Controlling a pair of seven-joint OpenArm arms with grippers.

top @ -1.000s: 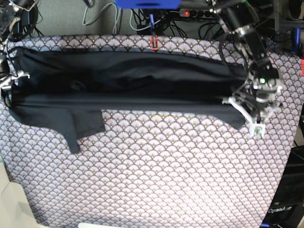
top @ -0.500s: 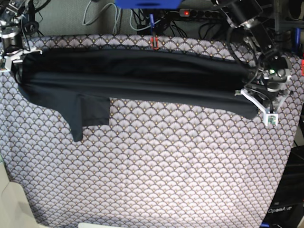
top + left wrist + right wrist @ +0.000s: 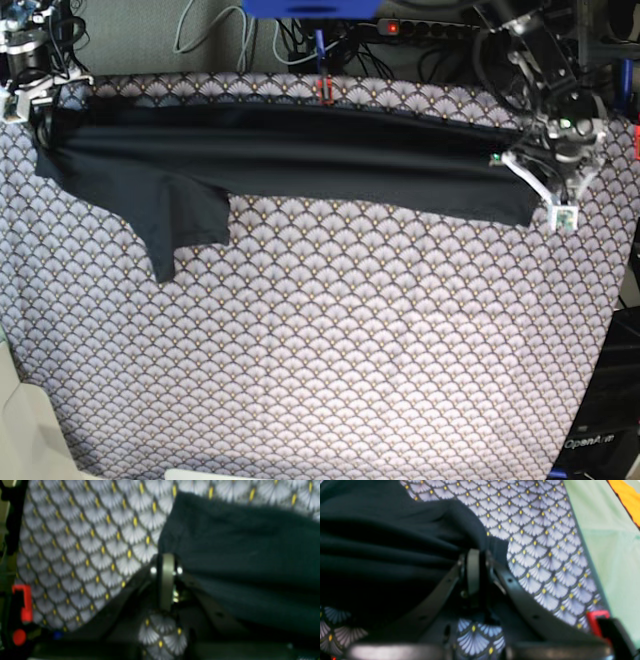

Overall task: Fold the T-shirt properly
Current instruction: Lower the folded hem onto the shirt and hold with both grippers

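The black T-shirt [image 3: 300, 155] lies as a long narrow band across the far part of the grey scallop-patterned cloth [image 3: 330, 340]. One sleeve [image 3: 185, 220] hangs toward the front at the left. My left gripper [image 3: 532, 172] is at the band's right end, shut on the fabric. In the left wrist view, the left gripper [image 3: 165, 558] pinches the edge of the T-shirt [image 3: 237, 555]. My right gripper [image 3: 35, 100] is at the band's far left corner. In the right wrist view, the right gripper [image 3: 475, 553] is shut on a bunched corner of the T-shirt [image 3: 395, 542].
A red clamp [image 3: 325, 90] holds the cloth at the middle of the far edge. Cables and a power strip [image 3: 410, 27] lie behind the table. Another red clamp [image 3: 23, 602] shows at the left of the left wrist view. A pale green surface [image 3: 615, 542] borders the cloth.
Both grippers have moved toward the far edge with the T-shirt in them. The fabric band has become narrower and flatter, and the sleeve has slid farther back.
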